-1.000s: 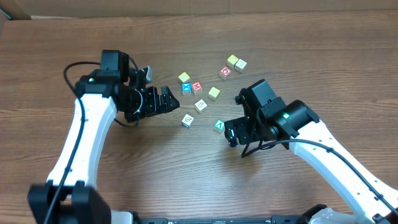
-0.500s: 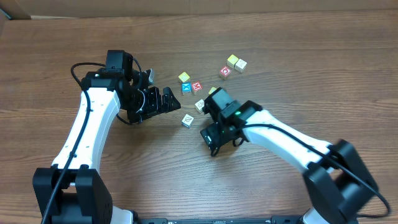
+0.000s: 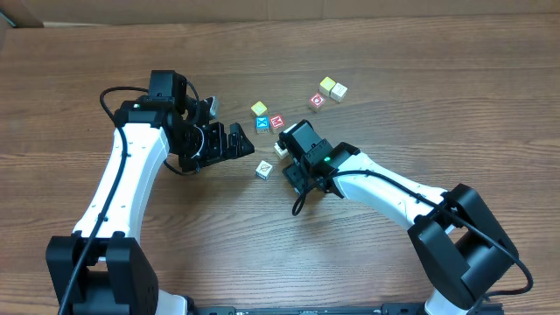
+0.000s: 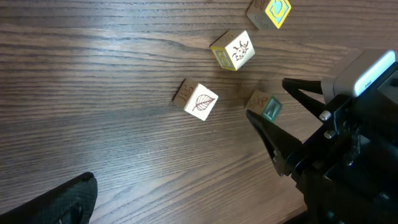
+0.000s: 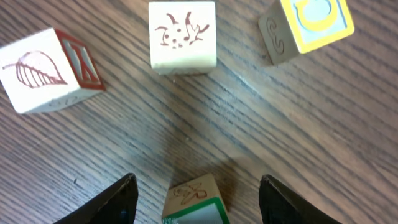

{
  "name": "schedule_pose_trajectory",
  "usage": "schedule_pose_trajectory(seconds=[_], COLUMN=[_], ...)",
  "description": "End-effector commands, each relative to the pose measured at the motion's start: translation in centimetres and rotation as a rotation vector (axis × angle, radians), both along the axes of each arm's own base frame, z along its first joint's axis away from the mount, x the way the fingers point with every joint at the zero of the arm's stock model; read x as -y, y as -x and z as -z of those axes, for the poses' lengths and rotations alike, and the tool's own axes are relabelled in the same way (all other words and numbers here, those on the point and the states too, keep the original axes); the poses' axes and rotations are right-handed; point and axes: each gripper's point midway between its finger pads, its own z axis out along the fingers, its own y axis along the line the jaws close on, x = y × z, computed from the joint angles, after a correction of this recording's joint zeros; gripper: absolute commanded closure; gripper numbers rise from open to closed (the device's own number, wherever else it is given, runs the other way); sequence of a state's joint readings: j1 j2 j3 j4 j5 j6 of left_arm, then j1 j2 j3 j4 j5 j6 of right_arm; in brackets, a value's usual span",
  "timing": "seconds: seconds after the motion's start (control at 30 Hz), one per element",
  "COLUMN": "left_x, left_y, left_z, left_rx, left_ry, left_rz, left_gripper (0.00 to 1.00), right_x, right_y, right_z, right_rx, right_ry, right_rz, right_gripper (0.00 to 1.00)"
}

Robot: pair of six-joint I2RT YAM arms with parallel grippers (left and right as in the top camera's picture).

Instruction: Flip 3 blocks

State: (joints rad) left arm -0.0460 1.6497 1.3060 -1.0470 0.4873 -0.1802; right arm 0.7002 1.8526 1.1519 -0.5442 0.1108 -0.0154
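Teal block [image 5: 194, 202] lies between fingers of the right pincer [image 5: 198, 185], touching neither.

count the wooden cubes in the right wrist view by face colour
white-faced wooden cubes with dark line drawings: 2
yellow-bordered wooden cube: 1
teal-faced wooden cube: 1
total: 4

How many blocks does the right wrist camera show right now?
4: leaf block upper left, bug-marked block top centre, yellow-framed block upper right, green-edged block at the bottom edge, between the open fingers of the right gripper. More may lie outside this frame.
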Motion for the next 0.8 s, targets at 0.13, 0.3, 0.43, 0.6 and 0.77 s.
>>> schedule_pose_trajectory(seconds=[0.13, 0.3, 0.43, 0.6, 0.77], left_x=[0.6, 0.6, 0.6, 0.6, 0.6], left_y=[-0.4, -0.4, -0.4, -0.4, -0.4], left_z=[-0.8, -0.8, -0.8, -0.8, -0.8], left_rx=[0.040, 0.040, 0.040, 0.039, 0.040], left_ry=[0.015, 0.015, 0.015, 0.016, 0.015], left_rz=[0.042, 0.042, 0.042, 0.042, 0.042], left_gripper=[0.00, 0.00, 0.00, 0.00, 0.00], right_x=[0.5, 0.4, 0.4, 0.7, 0.9], right_y=[0.4, 1.3, 1.6, 2.0, 3.0], right_z=[0.2, 0.8, 1.1, 1.4, 1.6], right_rx=[-0.031, -0.074, -0.094, -0.125, -0.190], right_ry=[0.030, 0.018, 0.005, 0.005, -0.024], right_rz=[-0.007, -0.020, 0.005, 0.064, 0.166], right_gripper=[0.44, 0.52, 0.62, 0.70, 0.88])
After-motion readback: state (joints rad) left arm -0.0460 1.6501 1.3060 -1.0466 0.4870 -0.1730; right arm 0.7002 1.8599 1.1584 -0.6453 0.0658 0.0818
